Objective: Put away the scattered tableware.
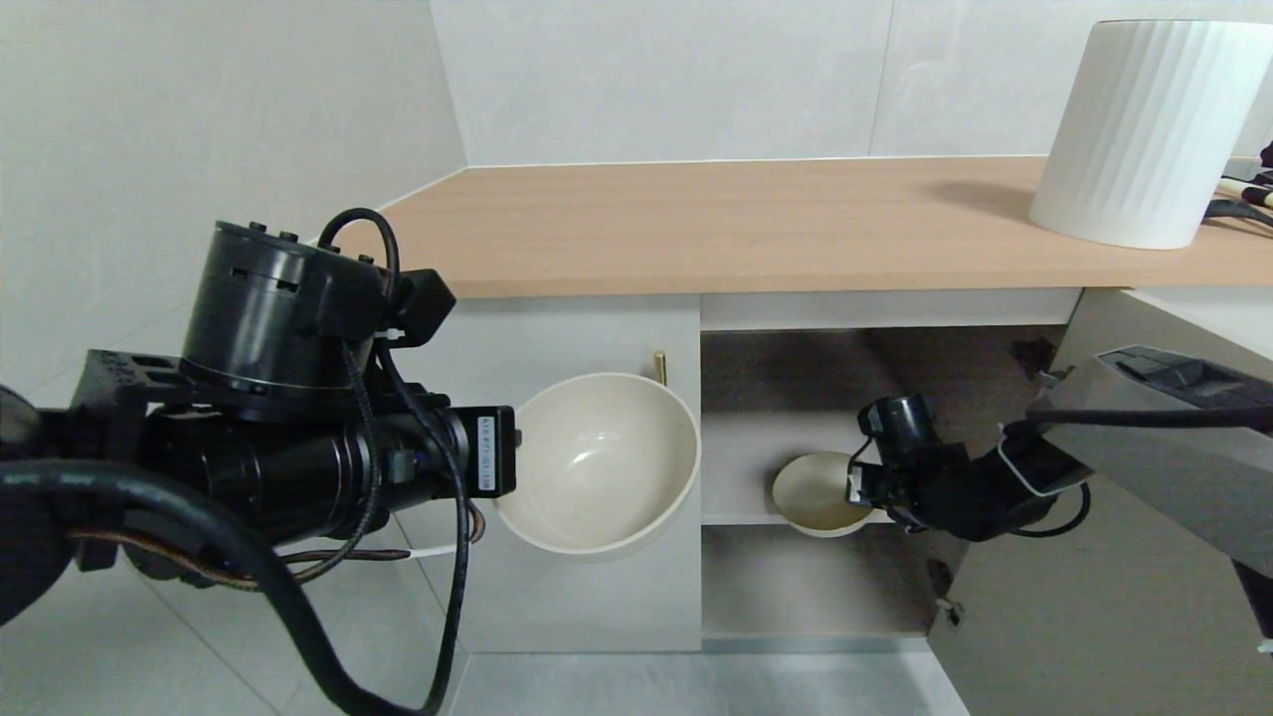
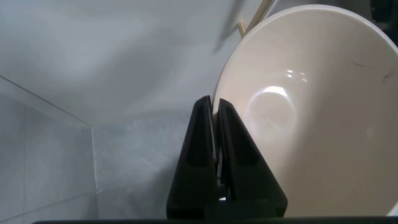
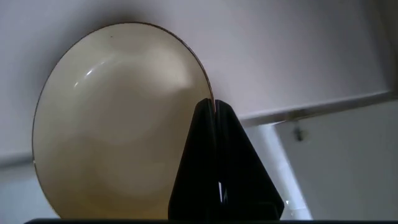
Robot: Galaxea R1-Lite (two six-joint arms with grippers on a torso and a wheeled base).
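Tableware looks partway stowed: right pincer [image 3: 213, 107] pinches the small bowl [image 1: 818, 494] at the cabinet shelf [image 1: 741, 518], left pincer [image 2: 215, 104] pinches the large bowl [image 1: 597, 462] outside, neither released.

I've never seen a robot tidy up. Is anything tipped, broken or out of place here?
Nothing is broken or spilled. The large bowl hangs tipped on its side, pinched by the rim in the left gripper; the right gripper holds a smaller bowl at the open shelf.
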